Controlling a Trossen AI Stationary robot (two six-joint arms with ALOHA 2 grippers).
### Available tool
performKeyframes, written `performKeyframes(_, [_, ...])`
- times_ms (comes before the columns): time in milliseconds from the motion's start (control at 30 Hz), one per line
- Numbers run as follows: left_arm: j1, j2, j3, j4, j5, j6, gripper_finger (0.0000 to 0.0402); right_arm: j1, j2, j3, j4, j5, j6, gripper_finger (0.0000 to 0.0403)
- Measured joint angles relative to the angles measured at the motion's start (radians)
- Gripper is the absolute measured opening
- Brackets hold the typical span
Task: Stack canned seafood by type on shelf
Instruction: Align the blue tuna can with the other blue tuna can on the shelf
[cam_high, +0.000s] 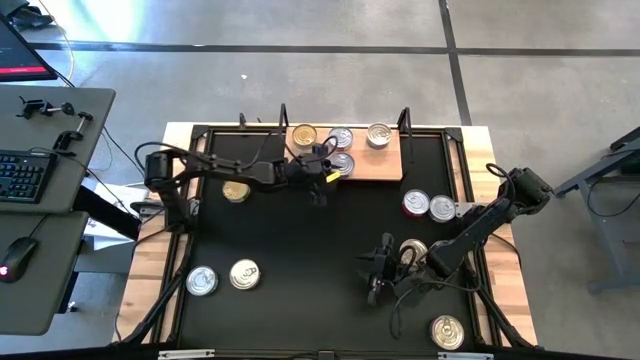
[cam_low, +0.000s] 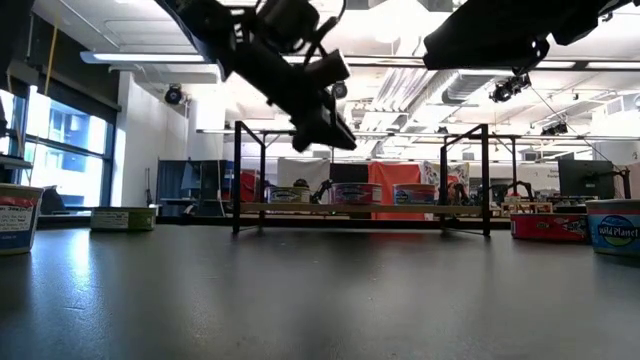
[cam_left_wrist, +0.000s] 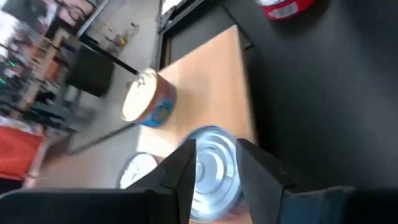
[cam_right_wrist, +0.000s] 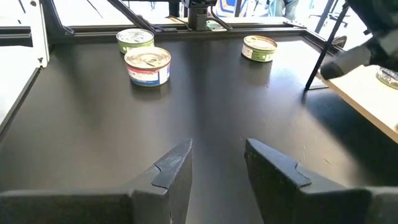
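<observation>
The wooden shelf (cam_high: 380, 165) stands at the table's far middle and carries several tins: a gold one (cam_high: 303, 135), a silver one (cam_high: 340, 138), one at the right (cam_high: 378, 134) and a silver one (cam_high: 343, 164) near its front edge. My left gripper (cam_high: 324, 176) is open and hovers just over that front silver tin (cam_left_wrist: 214, 171), with a finger showing on either side of it. In the low view the left gripper (cam_low: 335, 125) is raised above shelf height. My right gripper (cam_high: 378, 278) is open and empty, low over the table's near right part, and also shows in the right wrist view (cam_right_wrist: 217, 165).
Loose tins stand on the black table: a gold one at the left (cam_high: 236, 191), a silver one (cam_high: 202, 281) and a gold one (cam_high: 245, 273) near left, a red one (cam_high: 416, 203) and a silver one (cam_high: 441, 207) at the right, and gold ones (cam_high: 412, 247) (cam_high: 447, 331) by the right arm. Black shelf posts (cam_low: 237, 175) rise at the board's ends.
</observation>
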Motion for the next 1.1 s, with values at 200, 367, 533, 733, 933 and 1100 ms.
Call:
performKeyframes(200, [-0.068, -0.080, -0.001, -0.191, -0.004, -0.215, 0.0095, 0.004, -0.004, 0.000, -0.016, 0.028, 0.068, 0.0141])
performKeyframes(367, [-0.138, -0.144, -0.106, -0.162, 0.003, -0.315, 0.0077, 0.024, -0.070, 0.000, -0.143, 0.028, 0.182, 0.0141])
performKeyframes(533, [-0.220, -0.207, -0.253, -0.025, 0.002, -0.387, 0.0063, 0.038, -0.180, 0.001, -0.394, -0.147, 0.403, 0.0140])
performKeyframes(733, [-0.316, -0.255, -0.408, 0.163, -0.036, -0.477, 0.0054, 0.145, -0.201, 0.001, -0.628, -0.179, 0.511, 0.0121])
performKeyframes(933, [-0.369, -0.254, -0.498, 0.290, -0.106, -0.490, 0.0053, 0.184, -0.193, 0.000, -0.814, -0.201, 0.746, 0.0100])
performKeyframes(1100, [-0.372, -0.254, -0.505, 0.295, -0.128, -0.491, 0.0053, 0.150, -0.193, 0.000, -0.828, -0.302, 0.648, 0.0109])
